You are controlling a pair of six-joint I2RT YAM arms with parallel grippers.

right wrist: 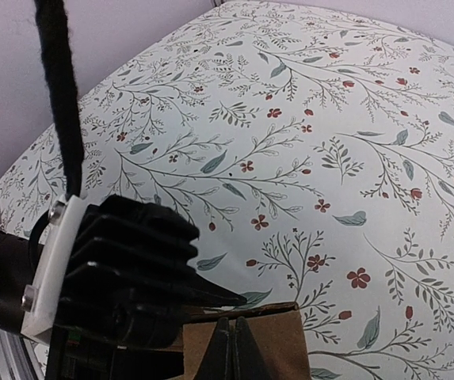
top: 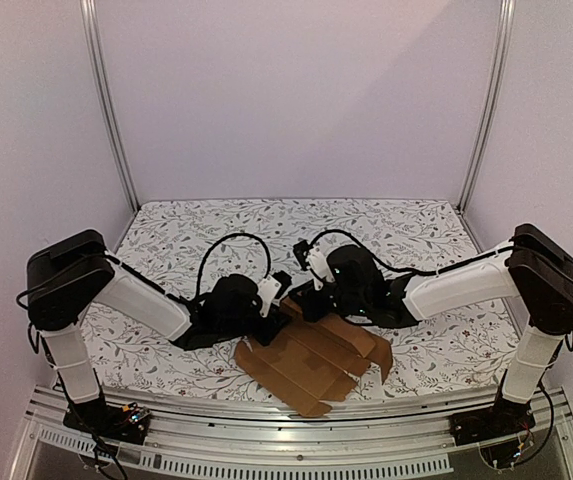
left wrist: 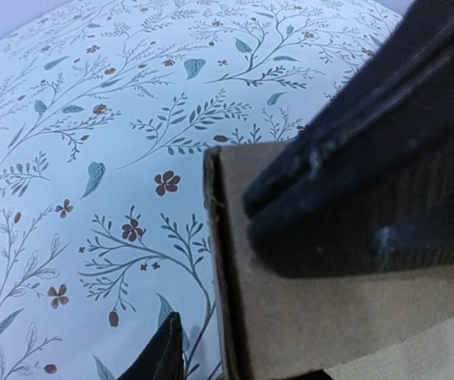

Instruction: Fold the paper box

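Right hand [right wrist: 231,331] rests against paper box [top: 311,362] | long panels far-left to near-right

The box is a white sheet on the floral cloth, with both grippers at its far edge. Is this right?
No: the box is brown, not white, as the top view shows. It does lie on the floral cloth, with the left gripper and right gripper at its far edge.
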